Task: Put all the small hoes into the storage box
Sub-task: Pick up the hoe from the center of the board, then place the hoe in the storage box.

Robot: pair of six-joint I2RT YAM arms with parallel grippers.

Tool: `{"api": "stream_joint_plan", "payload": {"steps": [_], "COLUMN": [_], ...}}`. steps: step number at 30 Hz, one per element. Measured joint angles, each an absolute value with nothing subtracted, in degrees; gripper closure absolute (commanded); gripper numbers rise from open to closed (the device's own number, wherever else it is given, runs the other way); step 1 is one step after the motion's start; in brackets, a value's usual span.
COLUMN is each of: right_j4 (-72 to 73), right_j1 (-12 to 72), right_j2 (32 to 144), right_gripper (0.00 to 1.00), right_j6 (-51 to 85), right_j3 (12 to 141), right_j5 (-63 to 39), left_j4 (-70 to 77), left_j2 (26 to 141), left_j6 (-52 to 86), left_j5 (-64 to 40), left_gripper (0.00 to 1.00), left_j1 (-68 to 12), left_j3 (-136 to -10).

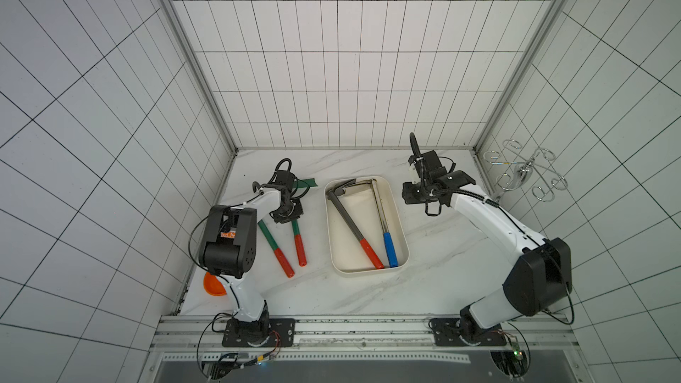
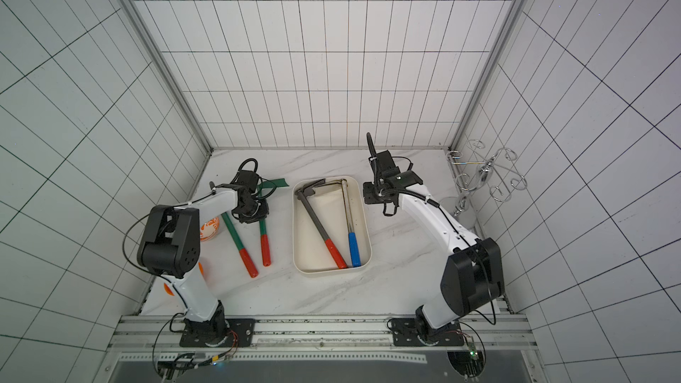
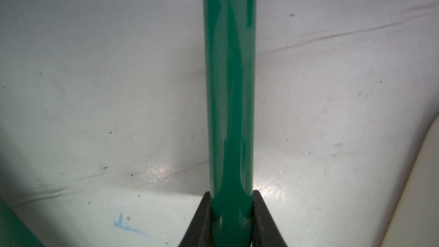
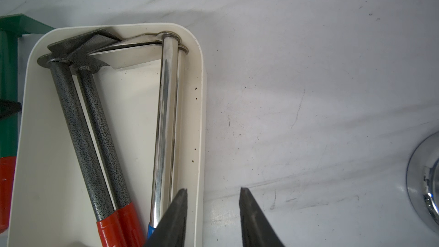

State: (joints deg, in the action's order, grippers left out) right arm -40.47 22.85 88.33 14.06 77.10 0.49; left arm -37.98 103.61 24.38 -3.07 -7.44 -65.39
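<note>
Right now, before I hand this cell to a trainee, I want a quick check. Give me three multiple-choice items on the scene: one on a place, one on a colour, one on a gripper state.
1. Relative to the storage box, where do the small hoe and the other green hoe lie?
A) inside it
B) outside it, on the left arm's side
C) outside it, on the right arm's side

2. What colour is the grip of the chrome tool in the box?
A) blue
B) green
C) yellow

3. The left gripper is:
A) open over the box
B) shut on the small hoe's green shaft
C) shut on the chrome tool

Answers:
1 B, both top views show the two hoes beside the box, near the left arm.
2 A, the grip is plainly blue.
3 B, the left wrist view shows the green shaft clamped between the fingers.
</note>
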Motion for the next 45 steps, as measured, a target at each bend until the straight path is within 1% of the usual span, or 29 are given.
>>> {"api": "stream_joint_plan", "payload": {"steps": [5,12,20,34,45], "right_j4": [-40.71,-40.93,-40.95,-40.95,-40.97], "right_j1": [22.85,22.74,22.50,22.50,22.50], "right_j2": [88.31,88.31,88.27,88.23,88.23], "right_gripper": [0.60,0.60,0.60,0.60,0.60], "right_j6": [14.33,14.87,15.18,15.27,15.44], "right_j3": [77.10,77.10,77.10,77.10,77.10], "right_j5": [-0.21,-1.43,-2.11,-3.03,-3.68], "left_j4": [-39.29,-41.25,-43.64,-44.29,-38.26], "left_j2": [101.62,96.88,93.01,92.42,97.06], "left_j6": [24.36,24.36,24.43,24.95,25.71], "left_j5": [-3.33,-3.53,-3.49,-4.21,-6.04], "left_gripper": [0.95,1.00,1.00,1.00,1.00], "left_j1": [-7.46,-7.44,-7.44,-7.40,-7.44], "left_j3": [-65.39,-65.39,-65.63,-66.08,-62.04]}}
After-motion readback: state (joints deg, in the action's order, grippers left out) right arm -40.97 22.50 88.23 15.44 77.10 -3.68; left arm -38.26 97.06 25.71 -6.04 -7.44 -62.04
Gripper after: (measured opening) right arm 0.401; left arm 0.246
